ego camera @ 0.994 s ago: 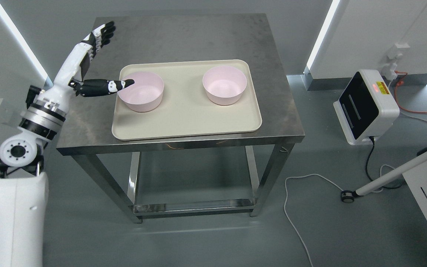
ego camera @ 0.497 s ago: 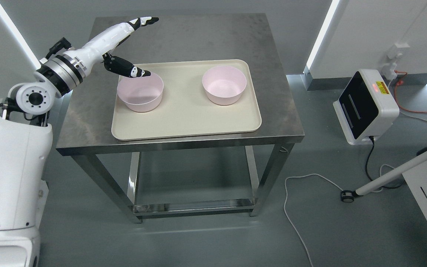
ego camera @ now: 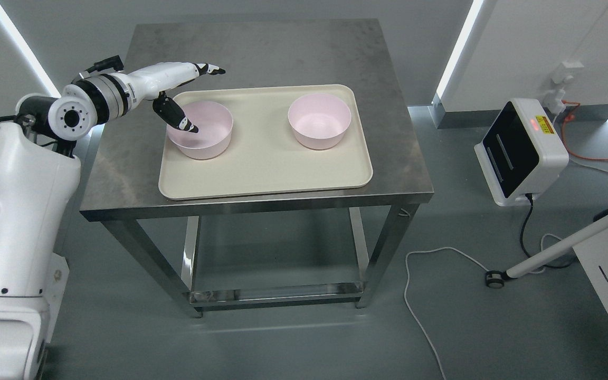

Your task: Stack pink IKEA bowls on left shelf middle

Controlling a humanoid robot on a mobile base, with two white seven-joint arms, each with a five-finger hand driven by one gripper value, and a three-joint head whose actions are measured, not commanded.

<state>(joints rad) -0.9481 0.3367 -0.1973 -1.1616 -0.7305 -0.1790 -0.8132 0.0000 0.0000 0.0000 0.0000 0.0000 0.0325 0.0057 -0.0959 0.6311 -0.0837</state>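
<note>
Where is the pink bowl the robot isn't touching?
In the head view, that pink bowl sits on the right side of the beige tray, apart from the other bowl under the left hand.

table: brushed steel look, dull grey top with smudgy patches, legs shinier, lower rail almost mirror. tray: beige plastic, matt, smooth. left bowl and right bowl: pale pink plastic, smooth, soft satin sheen inside. left hand: glossy white plastic shell, black finger segments, metal ring at wrist. floor: grey, smooth, slightly reflective. white box on floor: glossy white plastic casing, shiny black front panel.
</note>
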